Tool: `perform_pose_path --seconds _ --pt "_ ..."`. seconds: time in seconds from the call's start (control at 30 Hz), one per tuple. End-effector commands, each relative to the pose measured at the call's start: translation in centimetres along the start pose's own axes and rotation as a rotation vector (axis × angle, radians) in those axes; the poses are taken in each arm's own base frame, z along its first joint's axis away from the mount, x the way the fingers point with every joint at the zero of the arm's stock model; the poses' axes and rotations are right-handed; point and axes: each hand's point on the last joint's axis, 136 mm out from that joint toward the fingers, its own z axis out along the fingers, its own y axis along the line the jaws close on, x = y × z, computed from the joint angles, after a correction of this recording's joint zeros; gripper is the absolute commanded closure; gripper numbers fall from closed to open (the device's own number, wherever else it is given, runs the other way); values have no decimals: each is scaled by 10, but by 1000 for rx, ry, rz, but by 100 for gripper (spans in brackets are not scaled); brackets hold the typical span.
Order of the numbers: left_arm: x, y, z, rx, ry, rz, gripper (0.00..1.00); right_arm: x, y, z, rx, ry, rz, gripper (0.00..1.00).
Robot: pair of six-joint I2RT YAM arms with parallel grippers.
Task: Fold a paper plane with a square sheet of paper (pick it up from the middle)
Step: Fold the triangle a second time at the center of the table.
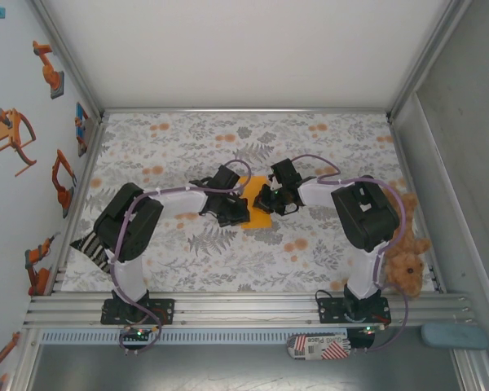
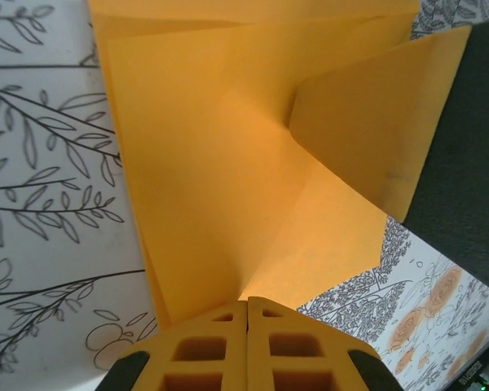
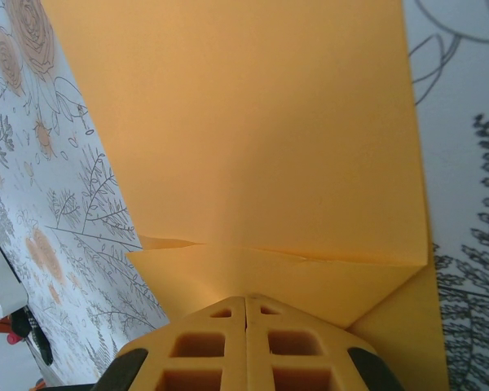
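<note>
Arms fold inward from their bases at the near edge of the surface. The left arm [image 1: 134, 220] and the right arm [image 1: 363, 213] each have the elbow raised and pushed outward and the forearm angled towards the middle, so the two wrists nearly meet there.

The left fingers [image 2: 200, 350] are pressed together with only a thin seam between their pads, and their tips are at the edge of the paper [image 2: 212, 163]. The right fingers [image 3: 200, 350] are shut the same way, with their tips on a folded layer of the sheet. Neither wrist view shows whether any paper is pinched between the pads.

The pads are yellow moulded blocks with square cut-outs, set in black housings. The paper lies at the centre of the surface between the two wrists. It is thin, matte orange-yellow and sharply creased. In the left wrist view one flap [image 2: 375, 122] stands up off the sheet. In the right wrist view a straight folded edge crosses just ahead of the fingertips.

A floral cloth [image 1: 228, 138], pale with grey leaves and orange blooms, covers the surface. A brown plush teddy [image 1: 406, 261] sits at its right edge.
</note>
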Motion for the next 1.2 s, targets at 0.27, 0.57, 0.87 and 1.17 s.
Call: perform_pose_path --seconds 0.27,0.57,0.87,1.17 --pt "8 21 11 -76 40 -8 100 31 -83 19 259 77 130 100" --pt "49 53 -7 -132 102 -8 100 33 -86 21 267 82 132 100" --pt "11 5 -33 0 -31 14 100 30 -79 19 247 74 127 100" --pt "-14 -2 -9 26 -67 -28 100 24 -69 19 220 63 120 100"
